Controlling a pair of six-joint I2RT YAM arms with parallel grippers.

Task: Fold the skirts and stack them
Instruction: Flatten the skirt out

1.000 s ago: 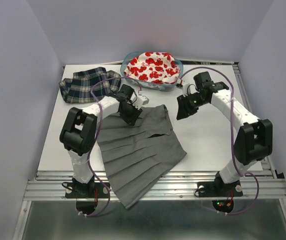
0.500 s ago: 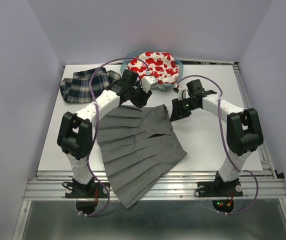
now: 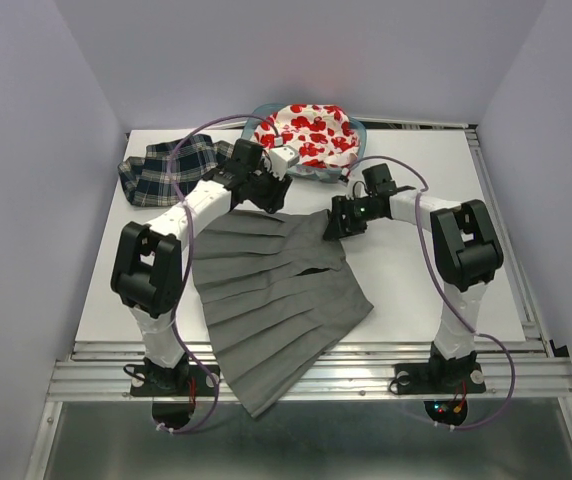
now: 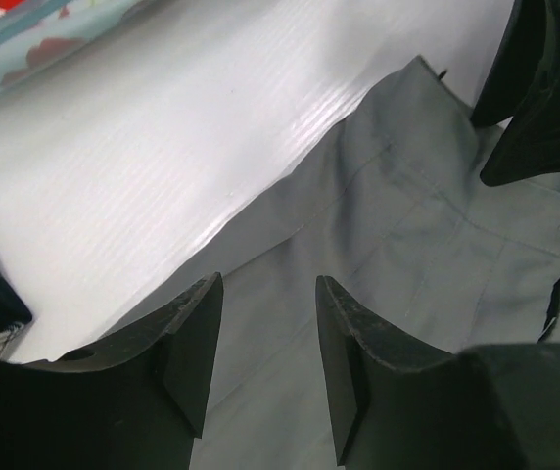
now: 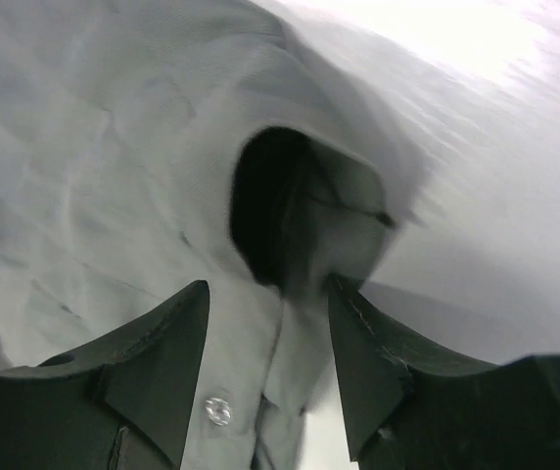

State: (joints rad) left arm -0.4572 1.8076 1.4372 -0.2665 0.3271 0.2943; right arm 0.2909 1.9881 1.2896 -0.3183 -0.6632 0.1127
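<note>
The grey pleated skirt (image 3: 276, 300) lies spread on the white table (image 3: 416, 280), its hem hanging over the near edge. My left gripper (image 3: 269, 197) is open just above its far side edge, with nothing gripped between its fingers (image 4: 197, 333). Over the waistband's right corner my right gripper (image 3: 335, 224) is open too, and a raised fold of grey cloth (image 5: 300, 245) with a button (image 5: 218, 410) sits between its fingers. The plaid skirt (image 3: 171, 165) lies crumpled at the back left. The white skirt with red print (image 3: 306, 130) fills the basket.
The teal basket (image 3: 357, 130) stands at the back centre, just behind both grippers. Purple walls close in the table on three sides. A metal rail (image 3: 306, 375) runs along the near edge under the hanging hem. Bare table shows to the right of the grey skirt.
My left gripper moved from the skirt's upper left back to its far side edge. My right gripper swung left and down onto the waistband's right corner. The grey skirt stayed in place.
</note>
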